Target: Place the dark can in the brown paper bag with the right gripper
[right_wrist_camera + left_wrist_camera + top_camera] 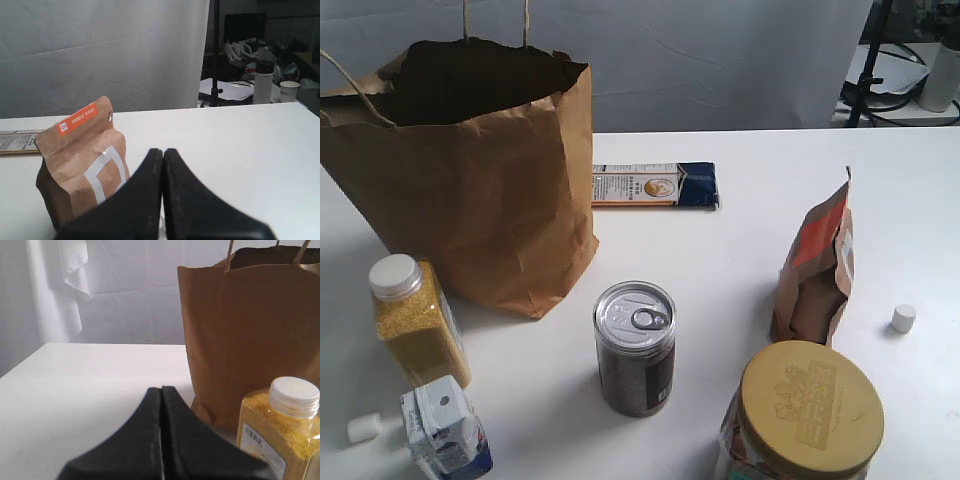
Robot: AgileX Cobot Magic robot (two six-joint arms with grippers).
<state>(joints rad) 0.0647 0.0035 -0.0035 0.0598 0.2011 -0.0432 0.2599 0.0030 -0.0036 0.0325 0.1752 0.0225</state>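
Note:
The dark can (635, 348) stands upright near the table's front middle, its silver pull-tab top showing. The brown paper bag (470, 180) stands open at the back left, handles up; the left wrist view shows the brown paper bag (252, 330) too. Neither arm appears in the exterior view. My right gripper (163, 151) is shut with nothing between its fingers, high over the table beside the brown-and-orange pouch (80, 160). My left gripper (161, 389) is shut and empty, near the bag and the yellow-filled bottle (280, 425). The can is out of both wrist views.
A yellow-filled bottle (418, 320), a small carton (445, 430) and a white cap (364, 428) sit front left. A tan-lidded jar (805, 415) is front right, with the pouch (817, 265) and a white cap (903, 318) behind. A flat blue-and-white packet (655, 185) lies beside the bag.

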